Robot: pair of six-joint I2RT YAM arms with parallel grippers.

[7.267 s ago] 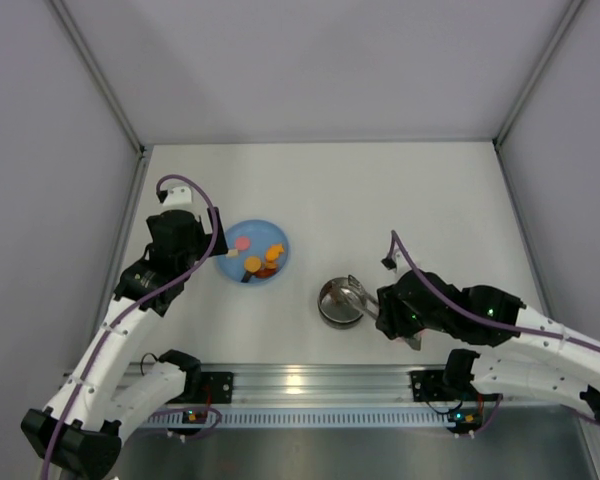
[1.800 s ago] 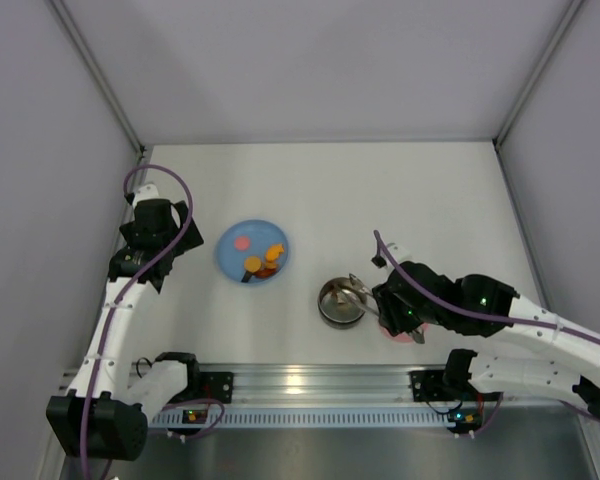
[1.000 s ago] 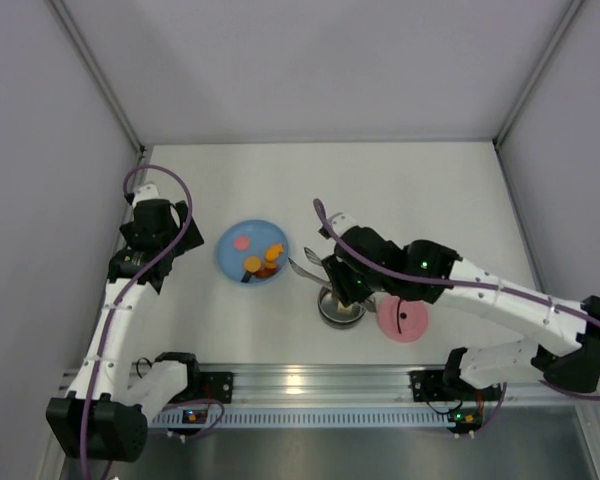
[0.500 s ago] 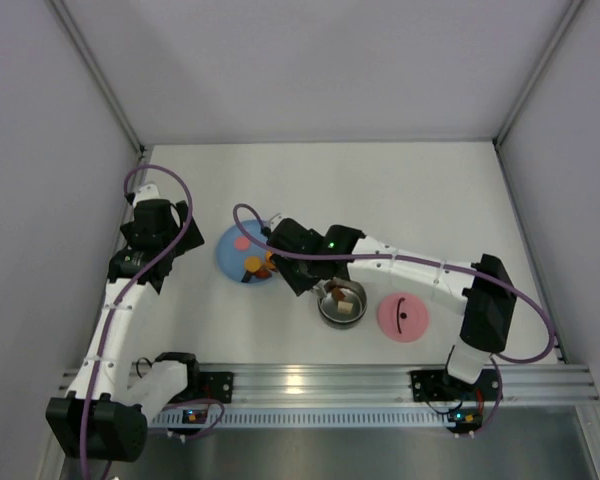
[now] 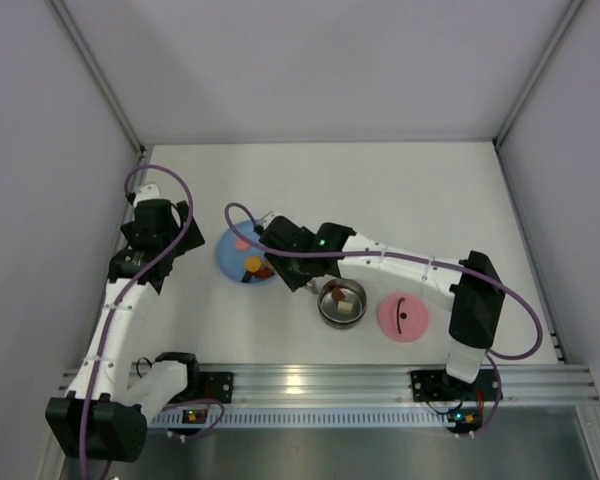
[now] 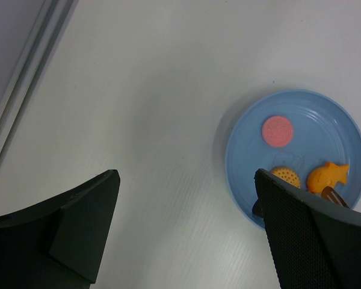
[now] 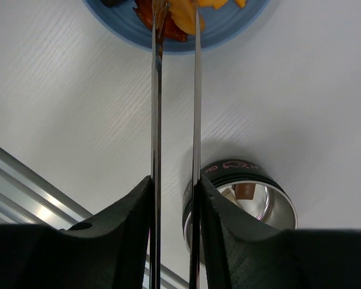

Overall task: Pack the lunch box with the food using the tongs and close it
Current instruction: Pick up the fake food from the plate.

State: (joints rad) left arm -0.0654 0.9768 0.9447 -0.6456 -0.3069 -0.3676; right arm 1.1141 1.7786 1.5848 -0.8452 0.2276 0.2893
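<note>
Packing partly done: brown piece (image 7: 245, 191) in lunch box (image 7: 228, 173); pink piece (image 6: 277, 130), orange pieces (image 6: 328, 176) on plate (image 6: 349, 129); lid (image 5: 403, 316) off; tongs (image 7: 155, 108) pinched narrow by right gripper (image 7: 174, 189), tips over plate, catch unclear.

The right wrist view's top edge is cutting off the blue plate (image 7: 222, 30) and the tips of the tongs (image 7: 195, 108). A finger (image 6: 313, 241) of the left gripper (image 6: 185, 177) is covering part of 1 brown piece (image 6: 334, 195) on that plate.
</note>
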